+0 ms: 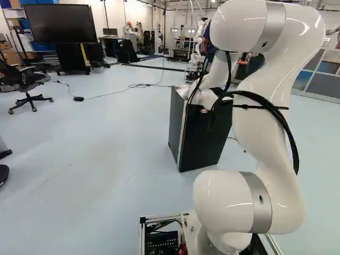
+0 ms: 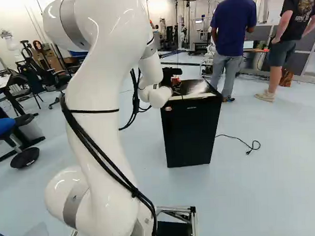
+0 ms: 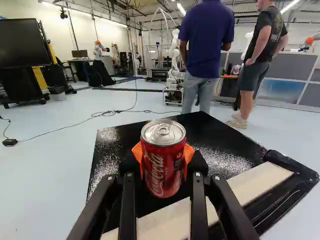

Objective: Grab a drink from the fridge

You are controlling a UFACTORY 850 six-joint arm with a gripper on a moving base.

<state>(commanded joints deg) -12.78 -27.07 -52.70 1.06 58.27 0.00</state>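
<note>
Can (image 3: 161, 172) in hand (image 3: 163, 154), over fridge top (image 3: 215, 131)

Hand clamped on upright can, orange pads (image 3: 189, 151) either side; base contact, can't tell; likely set-down or carry-off; keep squeeze firm, not denting, no tilt; if placing, lower straight, get full base contact, then release evenly and back off level.

a red soda can (image 3: 164, 172) with a silver lid (image 3: 163, 133), upright in my grip, over the glossy black top (image 3: 215, 135) of the fridge (image 2: 191, 132), that fridge small, black and boxy, standing upright on the floor (image 2: 273, 160), its door (image 2: 192, 142) shut
</note>
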